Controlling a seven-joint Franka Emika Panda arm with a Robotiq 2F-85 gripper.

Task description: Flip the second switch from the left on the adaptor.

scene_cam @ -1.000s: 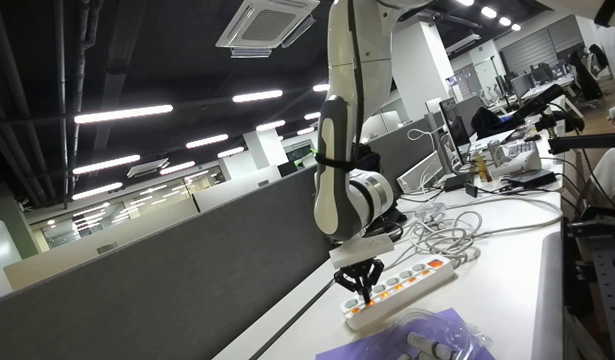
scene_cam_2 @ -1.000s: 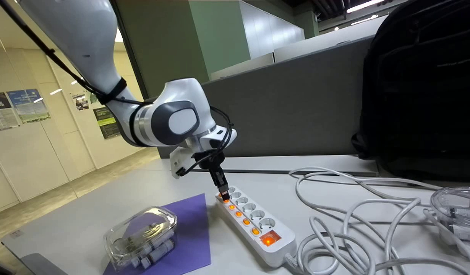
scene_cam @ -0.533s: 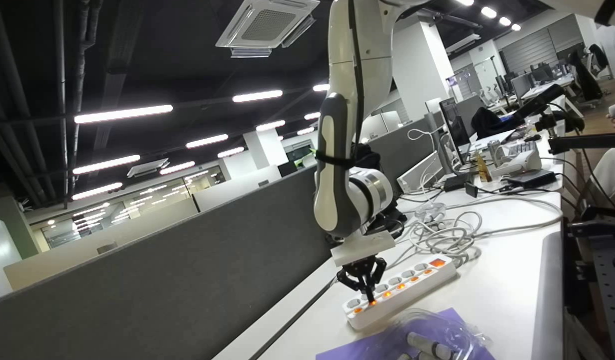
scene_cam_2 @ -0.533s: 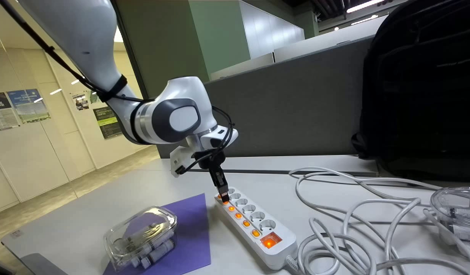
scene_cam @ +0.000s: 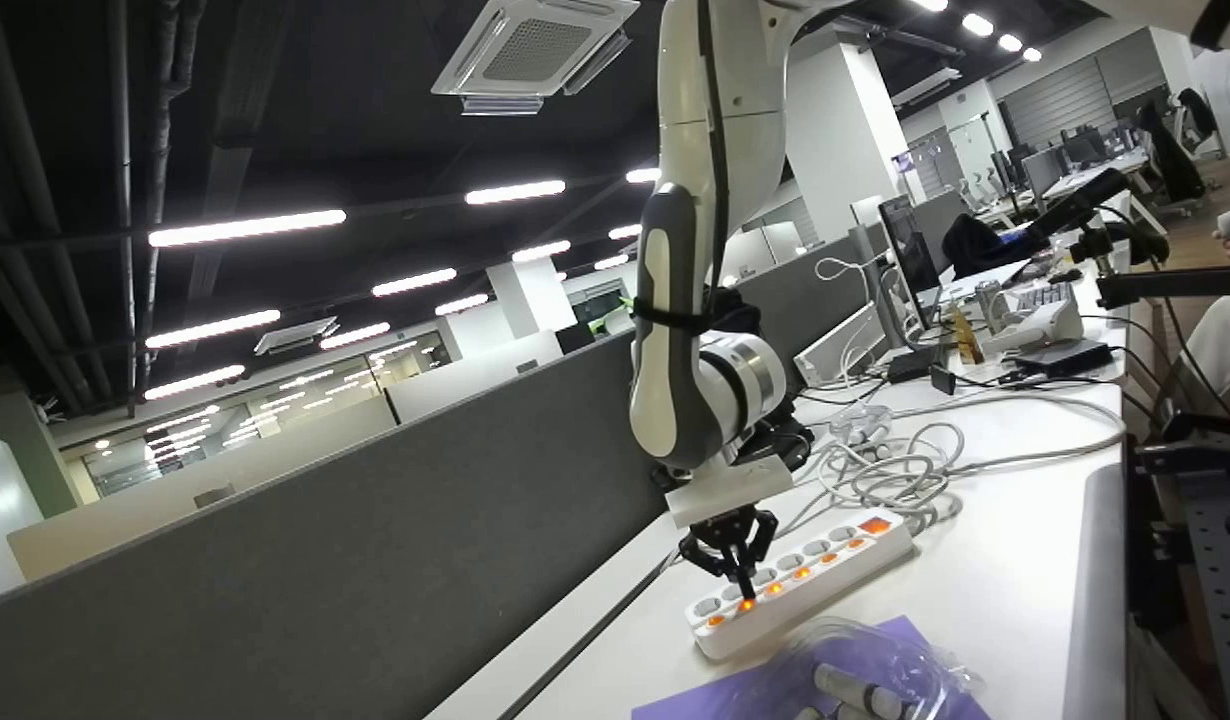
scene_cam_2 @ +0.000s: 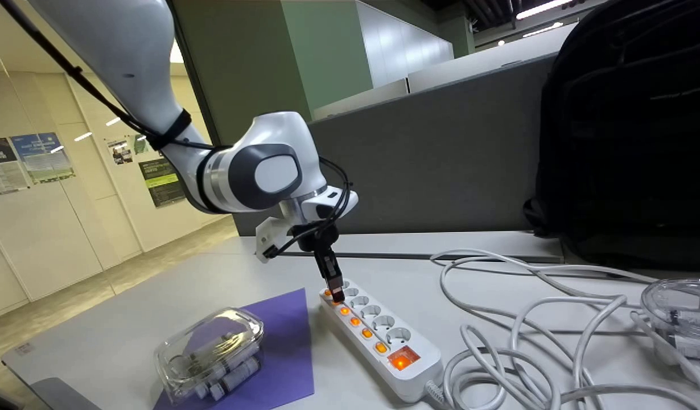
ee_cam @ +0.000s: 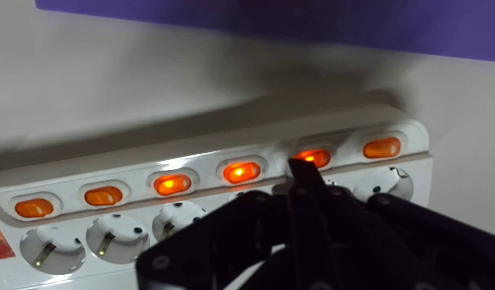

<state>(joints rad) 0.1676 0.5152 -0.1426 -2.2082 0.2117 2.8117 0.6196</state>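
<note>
Adaptor (scene_cam_2: 378,336) is seen lying flat on a white desk (scene_cam: 1015,540), its cord end near loose white cables (scene_cam: 890,487). Above the adaptor's second switch (ee_cam: 319,157) from the free end, the gripper (scene_cam: 746,592) is held pointing downward; its fingers are set together, the tips partly covering that switch in the wrist view. Whether the switch is touched cannot be told. A glow is noted in it and in the next two toward the cord end; plain amber is noted in the remaining three of the row.

Containers: a clear box (scene_cam_2: 251,326) is placed off the adaptor's switch side, on a purple sheet (scene_cam_2: 293,341). At least two white cylinders (scene_cam_2: 234,378) are held in it; darker contents are too unclear to be named. A clear tub (scene_cam_2: 680,290) is sited off the adaptor's cord end, past the cables; pale contents are made out, kind unclear.

Edges and room: between adaptor and purple sheet a narrow strip of desk is shown; past the free end a broader stretch is seen. The cord end is crowded by the cables. The desk's grey edge (scene_cam: 1093,580) is set well apart from the switch side; the socket side is backed by a grey partition (scene_cam_2: 429,182).
</note>
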